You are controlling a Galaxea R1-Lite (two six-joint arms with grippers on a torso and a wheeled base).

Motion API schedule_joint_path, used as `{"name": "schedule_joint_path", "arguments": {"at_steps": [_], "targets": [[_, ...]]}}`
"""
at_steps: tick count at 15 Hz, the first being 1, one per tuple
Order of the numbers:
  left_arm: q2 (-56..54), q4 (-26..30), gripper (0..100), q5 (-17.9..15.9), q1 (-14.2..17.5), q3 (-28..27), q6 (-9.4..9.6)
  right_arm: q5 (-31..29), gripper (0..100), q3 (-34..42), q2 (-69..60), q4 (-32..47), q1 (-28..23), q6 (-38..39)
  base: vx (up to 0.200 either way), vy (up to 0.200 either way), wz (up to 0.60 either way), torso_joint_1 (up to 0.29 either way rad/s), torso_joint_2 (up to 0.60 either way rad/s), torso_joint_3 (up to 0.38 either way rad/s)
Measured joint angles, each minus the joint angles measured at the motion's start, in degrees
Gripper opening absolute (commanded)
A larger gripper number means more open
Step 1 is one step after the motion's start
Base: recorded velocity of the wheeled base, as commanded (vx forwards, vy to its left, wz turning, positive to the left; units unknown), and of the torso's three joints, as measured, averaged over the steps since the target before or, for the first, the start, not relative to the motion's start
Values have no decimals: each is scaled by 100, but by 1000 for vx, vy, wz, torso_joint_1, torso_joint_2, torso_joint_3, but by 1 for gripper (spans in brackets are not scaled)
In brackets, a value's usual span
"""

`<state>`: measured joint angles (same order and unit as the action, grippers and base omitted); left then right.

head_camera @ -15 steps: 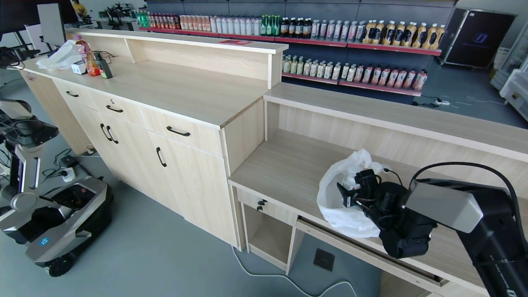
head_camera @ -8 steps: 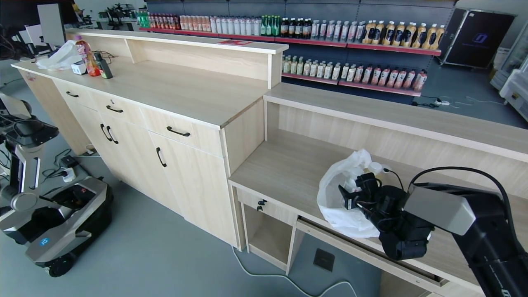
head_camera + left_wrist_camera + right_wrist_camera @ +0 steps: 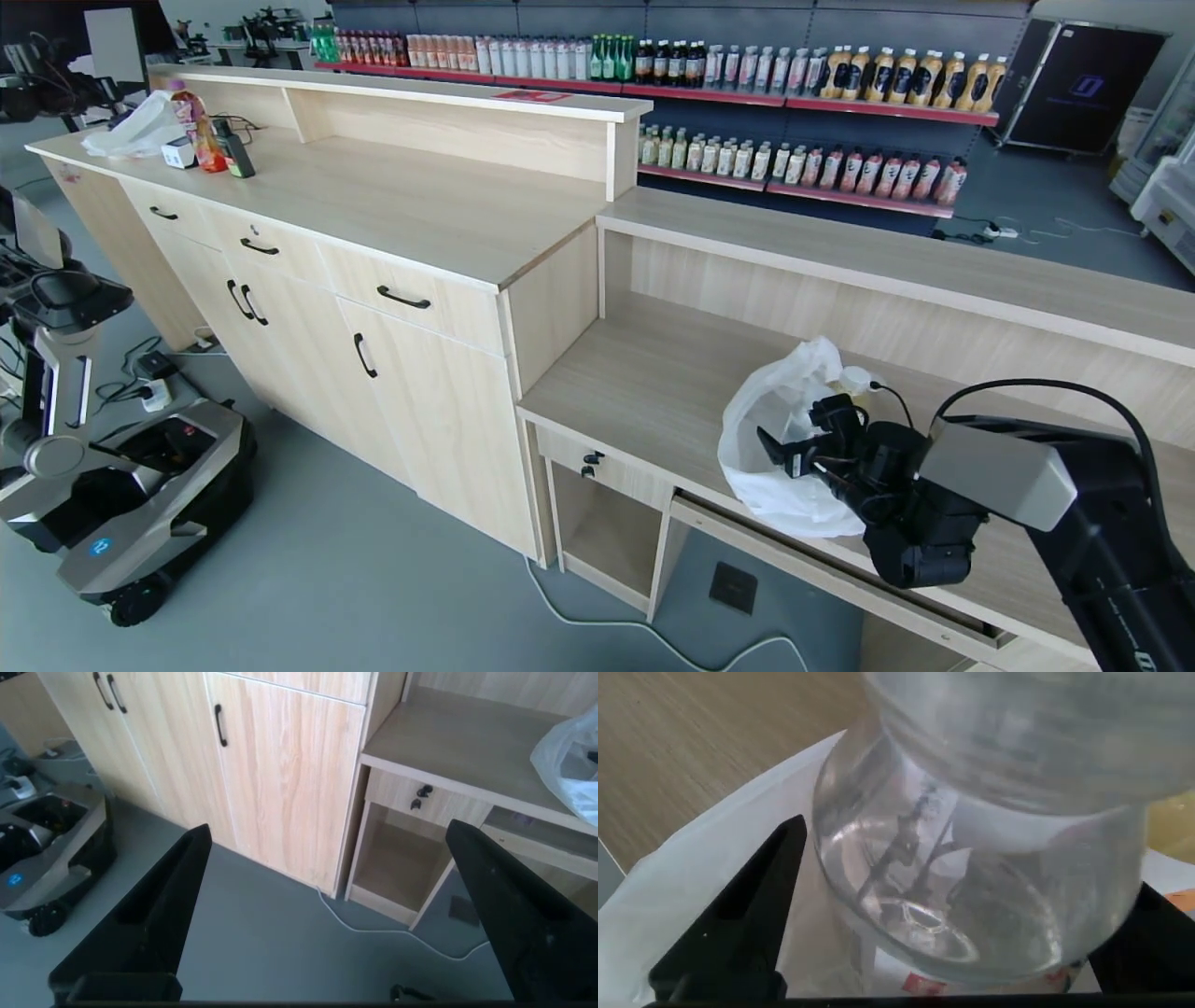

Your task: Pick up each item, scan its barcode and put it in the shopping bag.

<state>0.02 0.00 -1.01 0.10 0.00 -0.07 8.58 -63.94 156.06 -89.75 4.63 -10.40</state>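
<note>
Right pincer (image 3: 789, 448): you have it in the mouth of the white shopping bag (image 3: 754, 420) on the lower worktop (image 3: 635, 373), fingers opening to let go of a clear bottle (image 3: 980, 887) into the bag. Left pincer (image 3: 327, 845): above the floor (image 3: 280, 938), fingers spread wide, nothing between them.

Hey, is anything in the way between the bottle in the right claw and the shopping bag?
Nothing visible. The right claw is letting go of the clear bottle at the mouth of the bag, and only the bag's own white plastic shows under the bottle.
</note>
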Motion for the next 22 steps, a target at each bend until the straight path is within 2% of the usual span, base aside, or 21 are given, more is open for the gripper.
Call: {"name": "schedule_joint_path", "arguments": {"at_steps": [3, 6, 11, 13, 15, 17, 19, 22], "targets": [[0, 0, 100, 0, -5, 0, 0, 121, 100, -9, -280, 27, 5, 0, 0, 0, 0, 0, 0, 0], [0, 0, 100, -2, -2, 0, 0, 118, 100, 135, -883, 466, 33, -18, 0, 0, 0, 0, 0, 0], [0, 0, 100, -2, 0, 0, 0, 113, 100, 975, -2792, 1684, 33, -235, 0, 0, 0, 0, 0, 0], [0, 0, 100, -2, 0, 0, 0, 99, 100, 1598, -3842, 2025, -95, -471, 0, 0, 0, 0, 0, 0], [0, 0, 100, 0, -5, 0, 0, 89, 100, 2510, -4791, 2193, -390, -864, 0, 0, -300, 1, 1, 4], [0, 0, 100, -2, 1, 0, 0, 88, 100, 3181, -5552, 2420, -953, -1568, 0, 0, -600, -2, -7, 2], [0, 0, 100, 1, -7, 0, 2, 110, 100, 3388, -6216, 2729, -1653, -1871, 0, 0, -600, 0, 5, 7], [0, 0, 100, 1, -5, 0, 0, 26, 100, 3323, -6878, 3301, -2278, -1727, 0, 0, -600, 1, 1, 1]]}}
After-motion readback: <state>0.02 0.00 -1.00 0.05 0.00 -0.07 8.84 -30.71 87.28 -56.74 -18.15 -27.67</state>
